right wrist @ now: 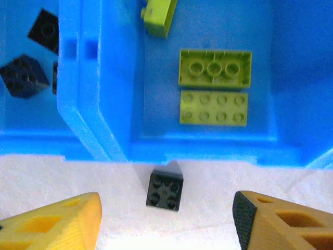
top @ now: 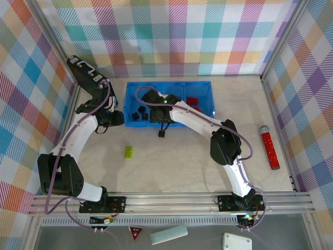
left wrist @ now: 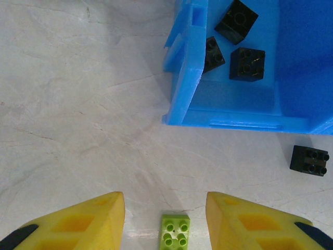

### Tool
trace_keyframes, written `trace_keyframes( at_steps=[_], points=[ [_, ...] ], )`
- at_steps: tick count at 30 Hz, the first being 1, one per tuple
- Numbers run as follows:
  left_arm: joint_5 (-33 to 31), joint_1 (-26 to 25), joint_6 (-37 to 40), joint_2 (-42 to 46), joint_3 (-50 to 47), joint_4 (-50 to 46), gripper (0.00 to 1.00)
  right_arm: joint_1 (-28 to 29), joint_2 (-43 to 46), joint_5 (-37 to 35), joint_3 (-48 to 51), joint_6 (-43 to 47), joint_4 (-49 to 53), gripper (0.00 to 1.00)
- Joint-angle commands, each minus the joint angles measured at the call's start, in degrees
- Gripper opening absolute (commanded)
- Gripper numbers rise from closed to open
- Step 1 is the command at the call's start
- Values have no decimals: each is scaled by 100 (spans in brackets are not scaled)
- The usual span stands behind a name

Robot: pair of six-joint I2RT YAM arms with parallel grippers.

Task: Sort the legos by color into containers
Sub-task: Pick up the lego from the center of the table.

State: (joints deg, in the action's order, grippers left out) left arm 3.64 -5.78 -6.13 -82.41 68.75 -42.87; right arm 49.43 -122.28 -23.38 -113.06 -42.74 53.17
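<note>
Right wrist: square black four-stud lego (right wrist: 165,189); left fingers (left wrist: 78,221) and right fingers (right wrist: 57,224) parted, empty.

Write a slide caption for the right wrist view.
Open right gripper lined up on a black lego outside the blue tray.

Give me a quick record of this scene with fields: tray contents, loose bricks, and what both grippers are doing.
tray: blue, three compartments
left compartment: black bricks
middle compartment: green bricks
right compartment: red bricks
loose, outside tray: one green brick, one black brick
left gripper: open, empty
right gripper: open, empty, facing the loose black brick
</note>
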Motion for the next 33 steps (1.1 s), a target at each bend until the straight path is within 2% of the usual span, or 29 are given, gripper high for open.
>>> trace_keyframes(
  at_steps=[1, 9, 16, 26, 33],
  points=[
    [111, 83, 51, 146, -11, 77, 45, 96, 294, 94, 417, -501, -199, 68],
    [129, 86, 42, 146, -20, 86, 45, 320, 373, 158, 1391, -1096, -950, 65],
    [148, 86, 42, 128, -24, 86, 45, 536, 275, -697, 2124, -1130, -1989, 62],
    [107, 86, 43, 94, -20, 77, 45, 550, -152, -825, 2437, -792, -3042, 62],
    [102, 86, 51, 43, -11, 64, 45, 550, -370, -896, 2258, -817, -2891, 59]
  ],
)
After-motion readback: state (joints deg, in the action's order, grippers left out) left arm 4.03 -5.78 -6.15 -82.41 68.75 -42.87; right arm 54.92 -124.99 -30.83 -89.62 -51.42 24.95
